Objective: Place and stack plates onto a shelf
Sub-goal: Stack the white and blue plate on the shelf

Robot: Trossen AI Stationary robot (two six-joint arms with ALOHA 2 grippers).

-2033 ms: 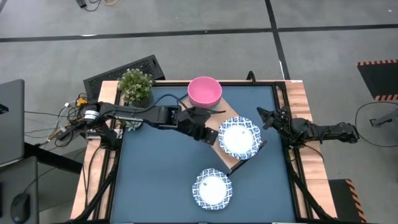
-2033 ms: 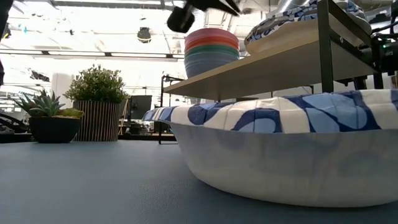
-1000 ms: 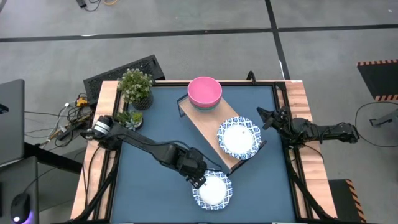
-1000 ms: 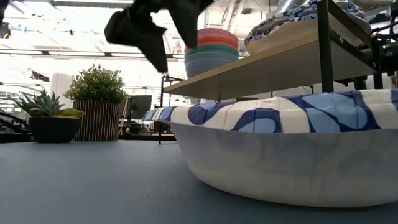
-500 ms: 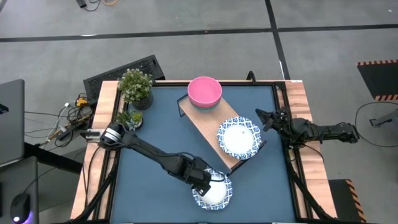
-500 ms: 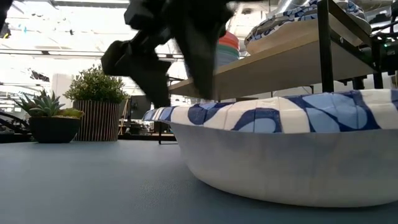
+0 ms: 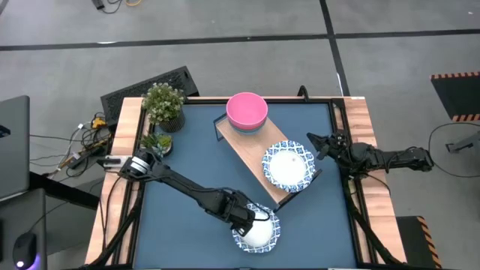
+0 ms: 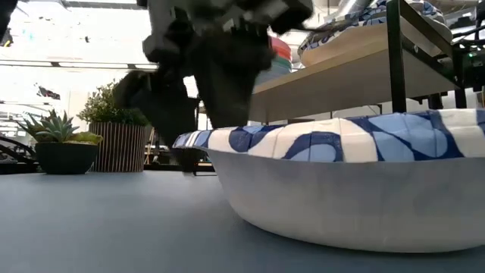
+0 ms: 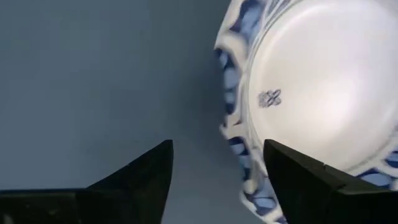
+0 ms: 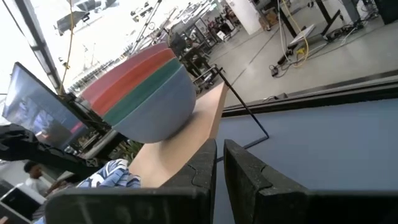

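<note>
Fingers of our left gripper [image 9: 214, 168] stand apart astride the left rim of the near blue-and-white patterned round plate [image 7: 256, 229]; we judge it light, bendable, unbreakable, best pinched at that rim. Right gripper [image 10: 219, 163] waits slightly open at the table's right edge.

The grey concrete floor [image 7: 225, 60] bore dark seam lines, a laptop [image 7: 13, 146] stood left of the bench [image 7: 191, 161], and bright ceiling lights [image 8: 91, 34] lit the hall.

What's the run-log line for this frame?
left gripper: open, at rim of table plate | right gripper: slightly open, idle at table edge | shelf: plate, bowls
</note>
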